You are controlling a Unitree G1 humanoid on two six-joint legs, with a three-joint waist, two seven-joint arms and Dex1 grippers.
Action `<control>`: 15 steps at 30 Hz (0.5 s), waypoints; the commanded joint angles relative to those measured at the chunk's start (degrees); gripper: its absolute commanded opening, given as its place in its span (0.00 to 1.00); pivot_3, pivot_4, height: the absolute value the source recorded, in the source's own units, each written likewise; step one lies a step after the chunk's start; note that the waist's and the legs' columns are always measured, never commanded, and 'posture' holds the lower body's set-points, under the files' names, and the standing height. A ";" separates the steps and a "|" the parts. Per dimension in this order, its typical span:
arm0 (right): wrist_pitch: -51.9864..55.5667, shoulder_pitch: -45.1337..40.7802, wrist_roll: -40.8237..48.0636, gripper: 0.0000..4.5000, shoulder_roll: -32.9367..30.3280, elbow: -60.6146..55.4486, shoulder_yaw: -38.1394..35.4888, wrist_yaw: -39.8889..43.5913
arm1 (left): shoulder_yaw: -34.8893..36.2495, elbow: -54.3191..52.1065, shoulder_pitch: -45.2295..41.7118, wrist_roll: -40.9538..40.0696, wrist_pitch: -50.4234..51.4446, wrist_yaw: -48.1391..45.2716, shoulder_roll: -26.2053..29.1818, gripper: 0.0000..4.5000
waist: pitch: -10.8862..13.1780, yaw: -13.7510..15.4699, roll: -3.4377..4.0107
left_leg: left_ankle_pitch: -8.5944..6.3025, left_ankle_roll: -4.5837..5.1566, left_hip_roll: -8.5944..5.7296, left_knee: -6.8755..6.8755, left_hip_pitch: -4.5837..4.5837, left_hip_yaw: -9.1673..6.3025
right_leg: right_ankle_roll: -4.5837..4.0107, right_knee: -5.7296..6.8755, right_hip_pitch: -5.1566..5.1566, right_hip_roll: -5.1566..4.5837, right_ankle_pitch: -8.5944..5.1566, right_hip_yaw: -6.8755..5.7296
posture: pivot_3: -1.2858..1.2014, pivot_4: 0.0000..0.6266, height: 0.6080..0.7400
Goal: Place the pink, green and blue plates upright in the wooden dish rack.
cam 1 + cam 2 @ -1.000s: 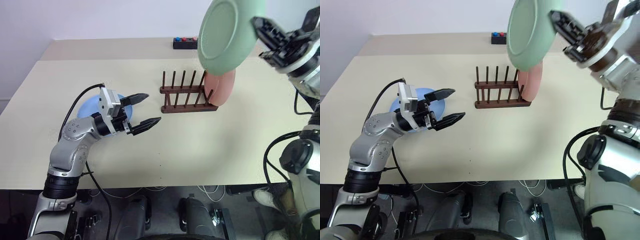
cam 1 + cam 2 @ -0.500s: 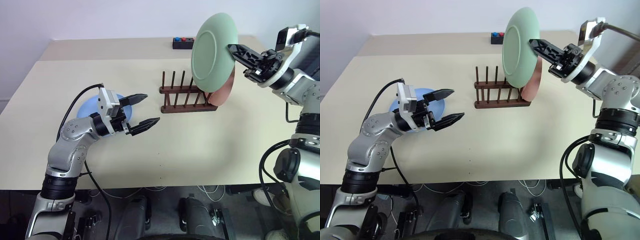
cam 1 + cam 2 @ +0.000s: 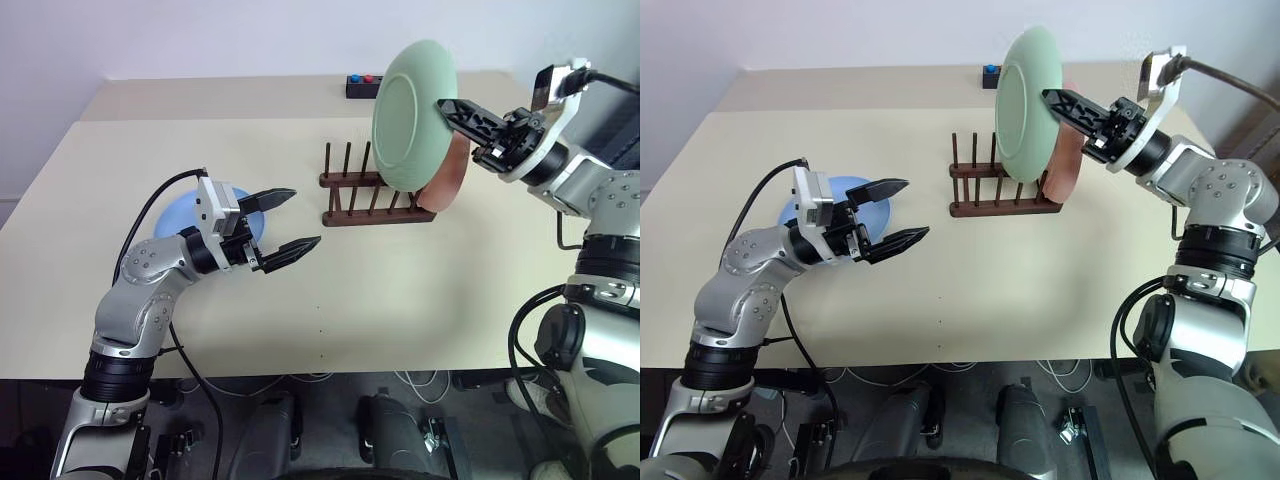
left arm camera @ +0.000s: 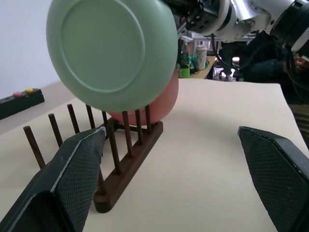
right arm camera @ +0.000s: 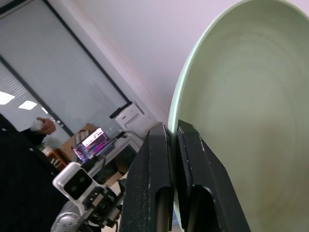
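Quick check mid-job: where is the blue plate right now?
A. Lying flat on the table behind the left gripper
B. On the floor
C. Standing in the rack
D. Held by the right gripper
A: the blue plate lies flat on the table, partly hidden by the left gripper, whose jaws stand open and empty.

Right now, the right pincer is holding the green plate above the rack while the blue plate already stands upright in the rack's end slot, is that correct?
Not quite: the plate standing in the rack is the pink plate, as the left eye view shows. The blue plate lies flat on the table behind the left pincer. The right pincer does hold the green plate above the rack.
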 commanded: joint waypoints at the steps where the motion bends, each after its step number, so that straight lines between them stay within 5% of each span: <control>1: -1.68 -0.04 0.11 0.02 0.12 -3.09 0.11 -0.24 | 1.00 -2.15 -0.03 -0.84 -0.34 0.13 0.22 1.00 | 0.00 0.00 0.00 | 0.00 0.00 0.00 0.00 0.00 0.00 | 0.00 0.00 0.00 0.00 0.00 0.00 | 0.52 0.24 0.96; 13: -4.69 2.10 -3.60 0.02 1.12 -4.24 5.27 -0.85 | 0.95 -2.71 0.22 -1.18 -0.09 0.46 0.35 1.00 | 0.00 0.00 0.00 | 0.00 0.00 0.00 0.00 0.00 0.00 | 0.00 0.00 0.00 0.01 0.00 0.00 | 0.52 0.24 0.96; 15: -5.33 2.12 -4.35 0.15 0.79 -4.48 5.98 -0.22 | 0.96 -2.80 0.26 -1.24 -0.03 0.56 0.36 1.00 | 0.00 0.02 0.00 | 0.00 0.00 0.01 0.00 0.00 0.00 | 0.00 0.00 0.01 0.01 0.00 0.00 | 0.52 0.24 0.96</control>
